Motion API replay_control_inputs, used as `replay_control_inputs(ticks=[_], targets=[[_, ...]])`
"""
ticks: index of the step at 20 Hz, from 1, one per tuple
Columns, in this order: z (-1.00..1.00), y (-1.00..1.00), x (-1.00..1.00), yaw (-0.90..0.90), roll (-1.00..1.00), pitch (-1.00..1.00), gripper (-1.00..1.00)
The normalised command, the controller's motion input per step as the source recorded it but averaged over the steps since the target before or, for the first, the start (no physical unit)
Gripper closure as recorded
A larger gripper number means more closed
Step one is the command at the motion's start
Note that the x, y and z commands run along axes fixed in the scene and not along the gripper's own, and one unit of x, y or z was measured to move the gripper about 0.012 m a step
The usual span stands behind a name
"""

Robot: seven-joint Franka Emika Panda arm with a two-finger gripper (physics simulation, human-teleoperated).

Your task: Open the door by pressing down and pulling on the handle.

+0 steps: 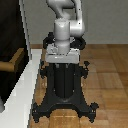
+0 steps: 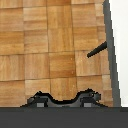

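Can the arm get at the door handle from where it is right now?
Probably yes. The handle sticks out from the door on the exterior view's left, with nothing between it and the arm. The wrist view also shows it over bare floor. The end effector itself is visible.

The door point(image 1: 11, 47) is very dark brown-black with a light grey edge; its handle point(image 1: 13, 60) is brass-brown. The pedestal point(image 1: 64, 85) is black, the floor point(image 1: 107, 75) a tan wood-plank pattern.
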Motion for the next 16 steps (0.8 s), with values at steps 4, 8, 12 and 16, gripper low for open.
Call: replay_control_inputs(ticks=[4,8,12,16], targets=[[0.0,0.0,0.0,0.0,0.0,0.0,-1.0],[0.5,0.0,0.0,0.0,0.0,0.0,-1.0],[0.75,0.0,0.0,0.0,0.0,0.0,-1.0],[0.75,0.0,0.0,0.0,0.0,0.0,-1.0]])
